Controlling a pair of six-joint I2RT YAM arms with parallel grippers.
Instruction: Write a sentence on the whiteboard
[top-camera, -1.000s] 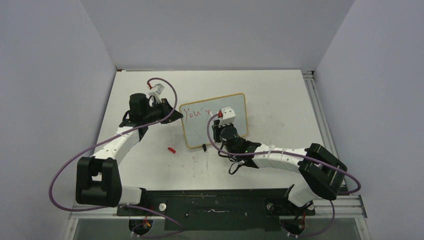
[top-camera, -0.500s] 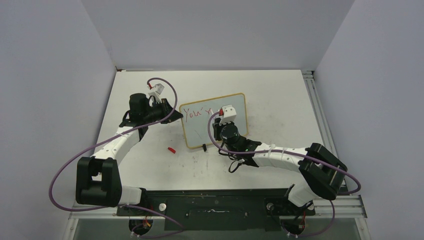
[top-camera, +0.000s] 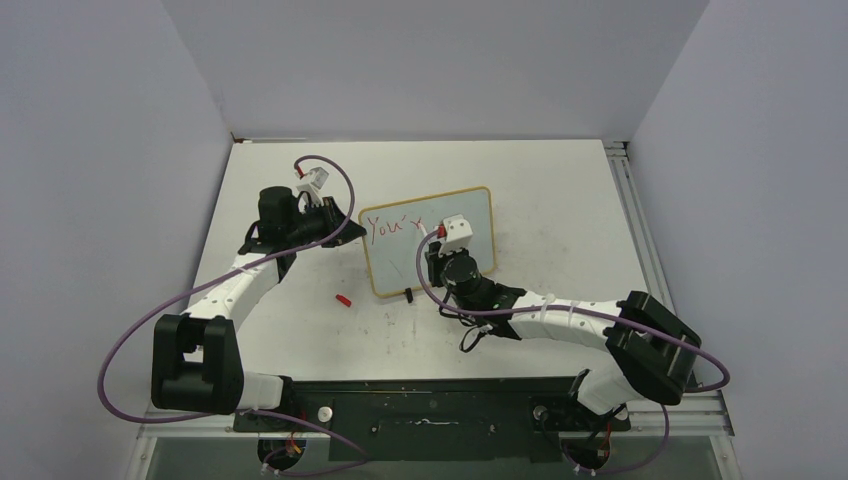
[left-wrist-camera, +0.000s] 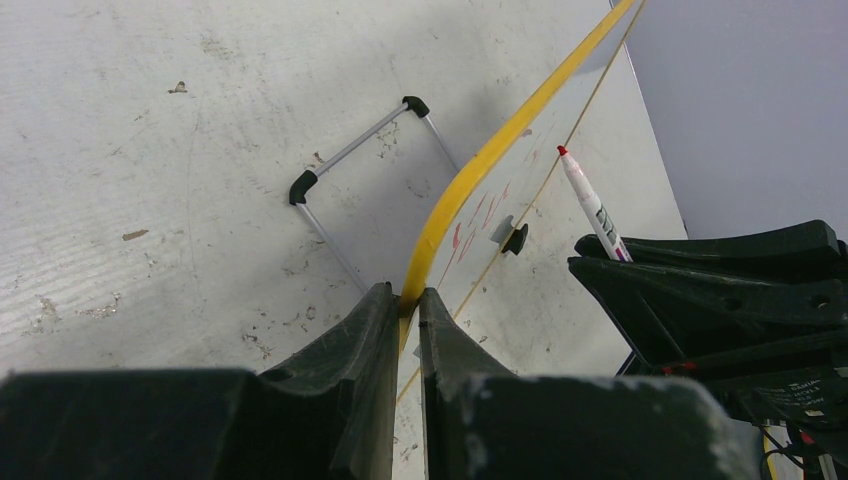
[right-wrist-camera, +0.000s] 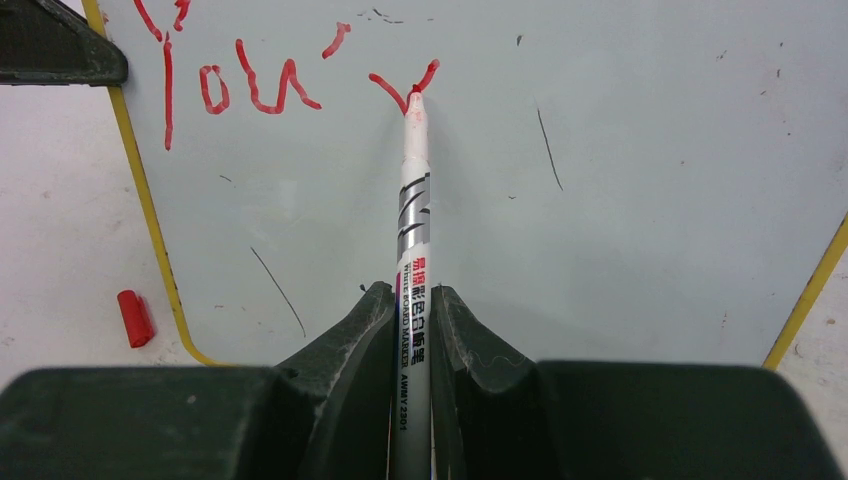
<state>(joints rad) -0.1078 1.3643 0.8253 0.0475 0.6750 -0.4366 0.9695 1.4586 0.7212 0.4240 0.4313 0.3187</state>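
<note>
The two arm bases sat nearest, at the front edge of the white surface. A small red cap lay alone on the surface. It was between the left arm and the board, near the board's front left corner. In the right wrist view the cap lay just outside the board's yellow frame.

The right arm reached in from the right side, low over the surface, toward the front of the board. Its jaws were closed tight on a marker. They held it by the part with print, and the tip pointed away at the board. The red tip was just off the board, by the last red stroke.

The board stood near the middle of the surface, propped up at a slant. A little black foot showed at its front edge. The words were not finished. They were in red at the top left of the board. They read "You'", then a small mark like a "v" or the start of an "r". A few thin grey scuffs showed lower down on the white part.

The left arm came in from the left side. Its jaws were closed on the left edge of the board, with the yellow frame pinched between them. On the back side of the board, a thin wire leg with black ends rested on the surface.

Farthest back, the surface ended at a grey wall.
</note>
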